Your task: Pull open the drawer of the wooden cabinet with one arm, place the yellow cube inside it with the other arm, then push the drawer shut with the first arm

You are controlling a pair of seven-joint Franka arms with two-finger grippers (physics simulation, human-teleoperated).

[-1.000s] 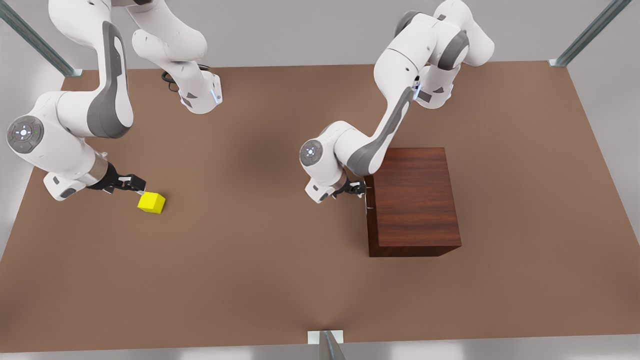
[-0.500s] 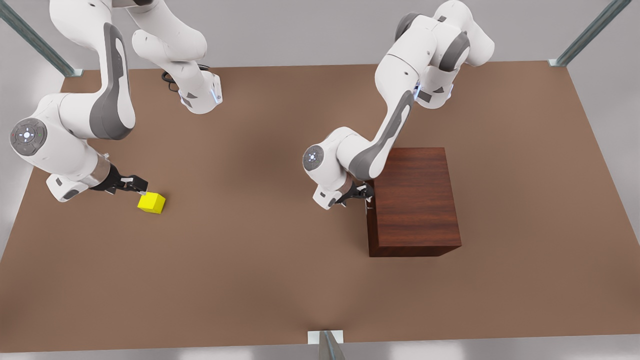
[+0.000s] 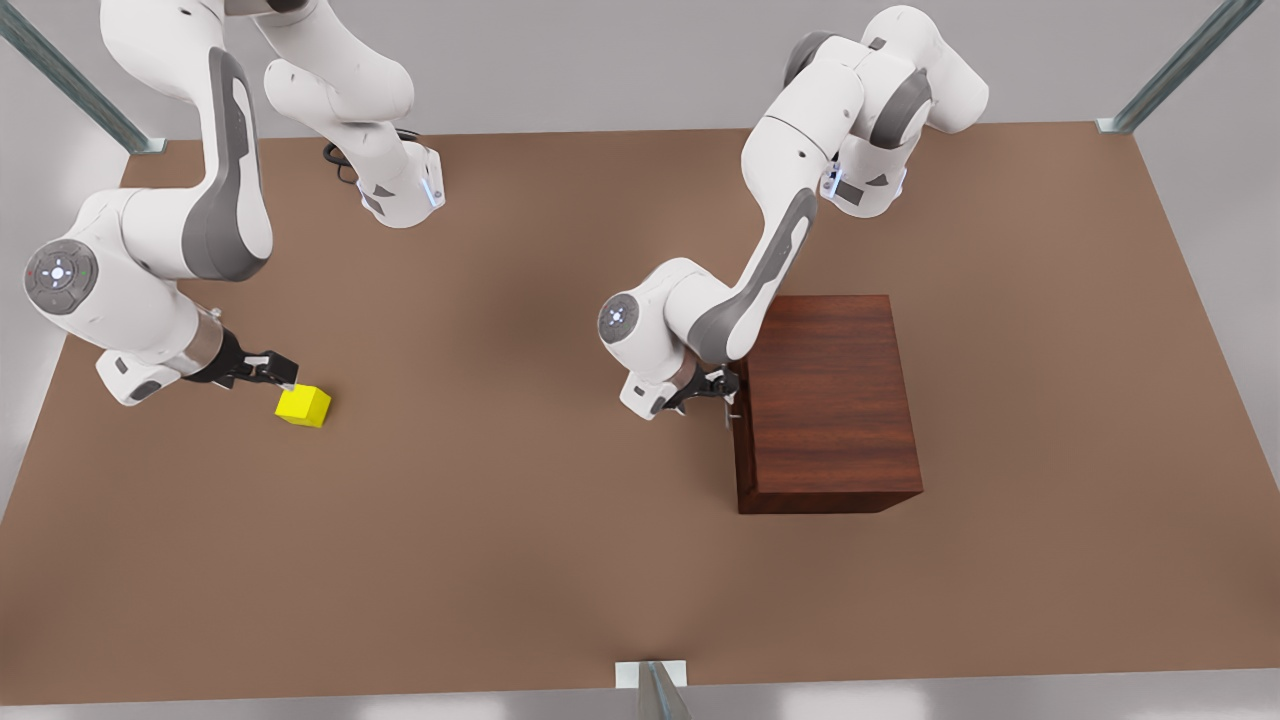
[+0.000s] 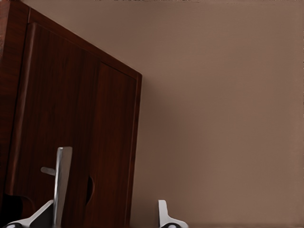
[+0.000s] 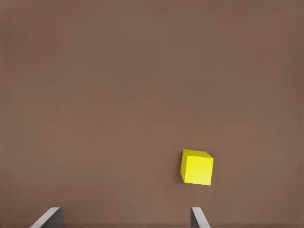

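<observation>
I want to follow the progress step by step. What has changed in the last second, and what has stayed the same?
The left gripper has moved in from just short of the wooden cabinet to the drawer's handle, fingers open around the bar, not closed. The drawer has just begun to open. The right gripper barely shifted, still open beside the yellow cube, which has not moved.

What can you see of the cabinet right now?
The cabinet is a boxy block of dark reddish-brown wood with visible grain and a plain flat top, standing upright on the table toward the front view's right. Its drawer looks slightly open, just proud of the front. A thin silver handle runs across that front, and the left tool is open at it, one finger beside the bar. Nothing rests on top.
</observation>
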